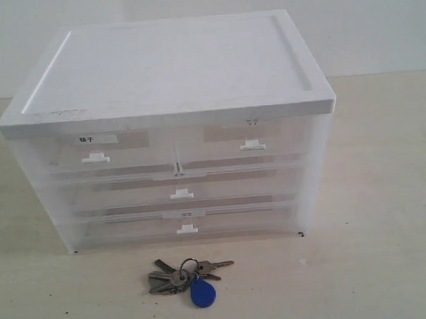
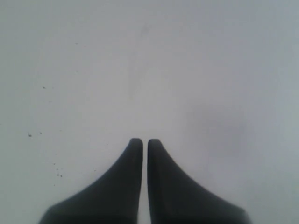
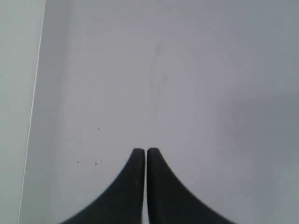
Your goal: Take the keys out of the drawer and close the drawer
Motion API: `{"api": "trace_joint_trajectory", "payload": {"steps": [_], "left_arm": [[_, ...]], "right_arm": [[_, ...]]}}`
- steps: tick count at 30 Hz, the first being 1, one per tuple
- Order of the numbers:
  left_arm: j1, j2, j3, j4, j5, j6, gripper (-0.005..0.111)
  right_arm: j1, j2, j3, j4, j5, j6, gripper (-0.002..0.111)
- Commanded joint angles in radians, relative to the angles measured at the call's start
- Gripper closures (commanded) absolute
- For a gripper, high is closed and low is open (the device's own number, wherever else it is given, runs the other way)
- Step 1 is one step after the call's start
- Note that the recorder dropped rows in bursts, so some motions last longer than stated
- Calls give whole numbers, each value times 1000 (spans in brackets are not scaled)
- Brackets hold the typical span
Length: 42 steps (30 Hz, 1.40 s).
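One bunch of keys (image 1: 183, 277) lies flat on the counter (image 1: 376, 265) at the lower centre of the exterior view, just in front of the storage unit (image 1: 172, 61) but apart from it, the blades fanned out and the blue fob (image 1: 203, 293) at the near edge. That spot suits a bunch set down straight out of the unit: within easy reach and clear of any drawer front. The drawer (image 1: 220, 150) sits in the upper right of the unit's face, with a small white tab handle (image 1: 253, 145) under a short faint label (image 1: 252, 121). Its front looks level with the half-width drawer (image 1: 127, 155) to its left, the one with the bolder label (image 1: 90, 139), and with the full-width drawers (image 1: 114, 187) below, so I judge it pushed fully home, with both parts of the task done. Neither arm shows in the exterior view, which fits arms parked away from the work. The left gripper (image 2: 140, 141) has its fingers drawn together, only a thin slit between the tips and nothing in it, over a pale surface (image 2: 140, 60). The right gripper (image 3: 140, 150) is likewise pressed closed on nothing, above a similar plain surface (image 3: 187, 70).
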Motion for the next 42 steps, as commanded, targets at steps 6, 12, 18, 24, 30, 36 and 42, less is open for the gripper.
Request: {"api": "trace_joint_trajectory", "payload": {"steps": [6,12,18,24,30,36,42], "left_arm": [[-5,-2,154,-817,78,856,102],[41,-2,282,-817,100,1028,102],[133,-2,285,-845,248,1136,102],[154,-2,285,-845,389,1224,102],[154,-2,285,-839,539,1244,102],[154,-2,285,-834,569,1244,102],[154,-2,285,-834,569,1244,102]], "right_arm": [[0,-4,0,0,-4,0,108],[0,-4,0,0,-4,-1,108],[0,-4,0,0,-4,1,108],[0,-4,0,0,-4,-2,108],[0,-4,0,0,-4,-2,108],[0,-4,0,0,-4,0,108],[0,-4,0,0,-4,-3,108]]}}
